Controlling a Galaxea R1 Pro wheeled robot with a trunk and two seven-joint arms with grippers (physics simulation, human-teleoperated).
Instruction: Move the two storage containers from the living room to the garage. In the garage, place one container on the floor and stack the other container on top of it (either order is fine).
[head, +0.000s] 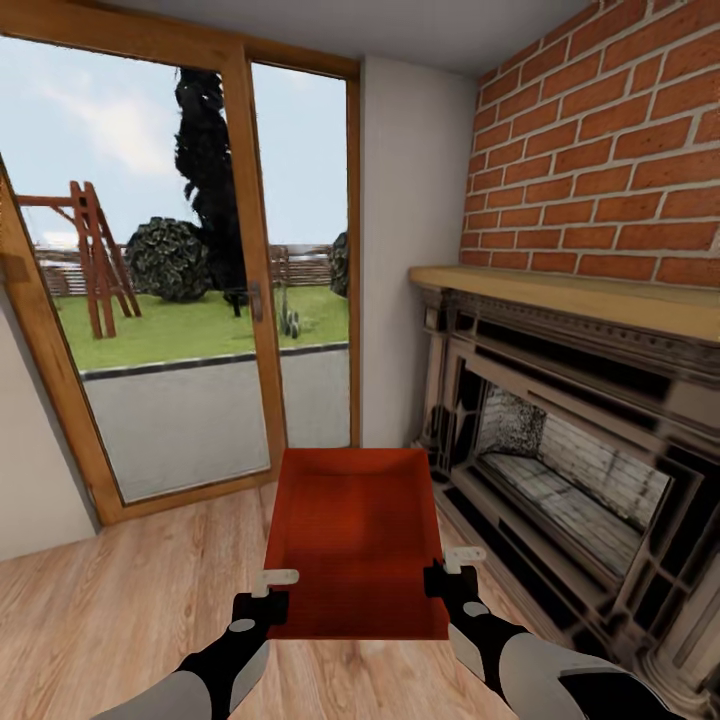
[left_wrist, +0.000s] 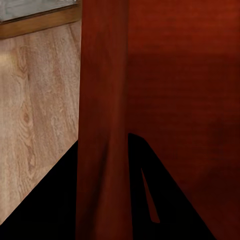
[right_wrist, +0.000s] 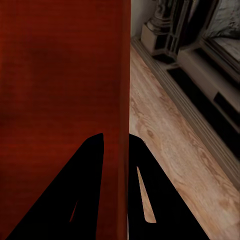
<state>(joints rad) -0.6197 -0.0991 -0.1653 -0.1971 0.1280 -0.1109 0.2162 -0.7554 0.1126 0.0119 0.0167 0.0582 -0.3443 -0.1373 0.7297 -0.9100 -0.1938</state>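
Clamping smooth red-orange container (head: 355, 530) walls, left pincer (head: 262, 597) and right pincer (head: 445, 580) grip.

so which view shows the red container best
The head view: the whole open-top storage container shows, held between the left hand and right hand. Each wrist view gives just one side wall clamped between fingers.

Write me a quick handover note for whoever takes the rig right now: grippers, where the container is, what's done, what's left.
Left gripper: shut on the left wall of the storage container.
Right gripper: shut on its right wall, one finger inside, one outside.
The container is held in front of the robot over the light wood floor, between the glass door and the fireplace.
Done: one container is gripped.
Left: carry it to the garage, set it down, fetch and stack the second.
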